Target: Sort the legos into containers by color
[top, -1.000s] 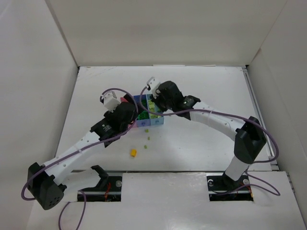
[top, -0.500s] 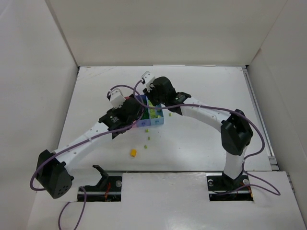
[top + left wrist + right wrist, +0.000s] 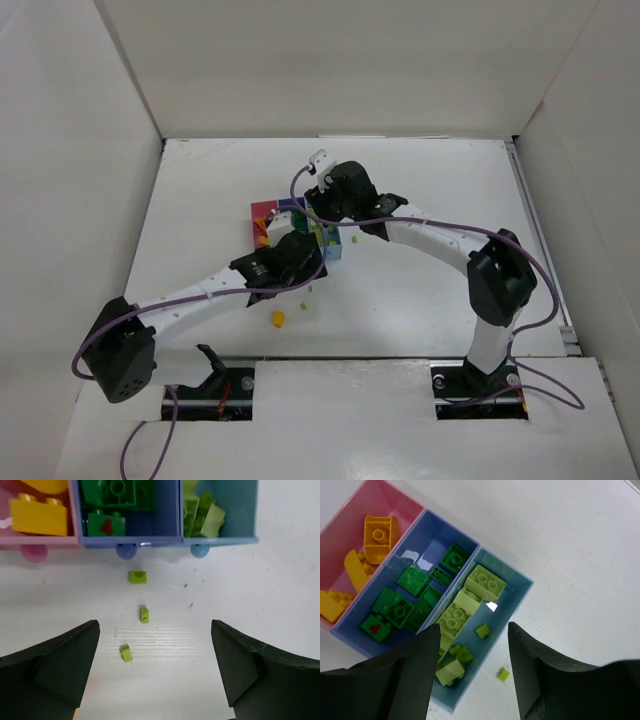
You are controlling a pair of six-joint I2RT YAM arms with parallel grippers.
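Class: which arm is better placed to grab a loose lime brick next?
Likely left: its open end effector frames the loose lime bricks; the right end effector hangs over the bins.

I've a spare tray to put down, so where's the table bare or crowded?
Bare table lies between the bins and the back wall, and along the right wall beyond the right arm. Crowded: in front of the bins, with loose lime legos, an orange lego and the left pincer.

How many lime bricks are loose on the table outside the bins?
4 lime bricks, 3 in a line: one right before the periwinkle bin, one further out, one furthest; the other is right of the light blue bin. The arms may hide others.
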